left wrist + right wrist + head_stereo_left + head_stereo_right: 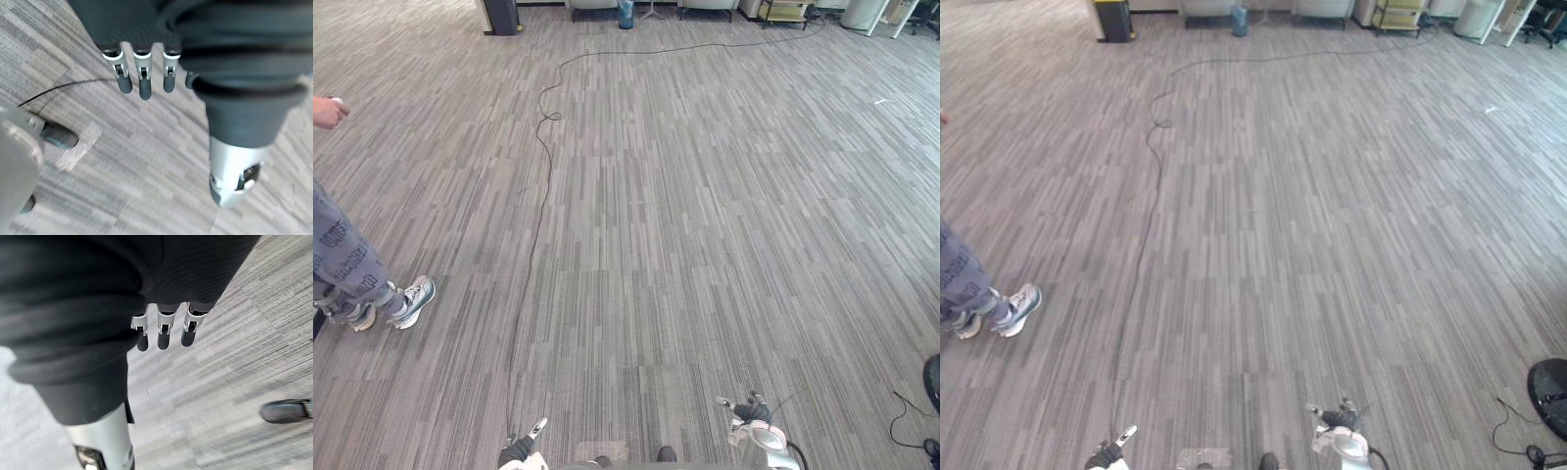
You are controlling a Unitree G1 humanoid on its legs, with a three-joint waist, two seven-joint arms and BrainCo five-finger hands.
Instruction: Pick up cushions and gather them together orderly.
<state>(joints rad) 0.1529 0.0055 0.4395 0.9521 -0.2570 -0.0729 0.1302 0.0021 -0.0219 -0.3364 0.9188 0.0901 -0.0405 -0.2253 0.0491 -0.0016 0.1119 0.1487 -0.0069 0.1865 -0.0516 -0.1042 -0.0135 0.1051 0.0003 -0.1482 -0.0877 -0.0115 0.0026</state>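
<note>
Dangling over the floor (705, 245), left hand (143, 83) and right hand (164, 335) are hanging slack-fingered, empty; cushions' direction cannot be told.

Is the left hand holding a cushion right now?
No: the left hand hangs open over the carpet, with nothing in it.

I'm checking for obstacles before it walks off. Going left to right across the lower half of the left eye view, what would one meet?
Person's shoes → left hand → right hand → black round object at the right edge.
</note>
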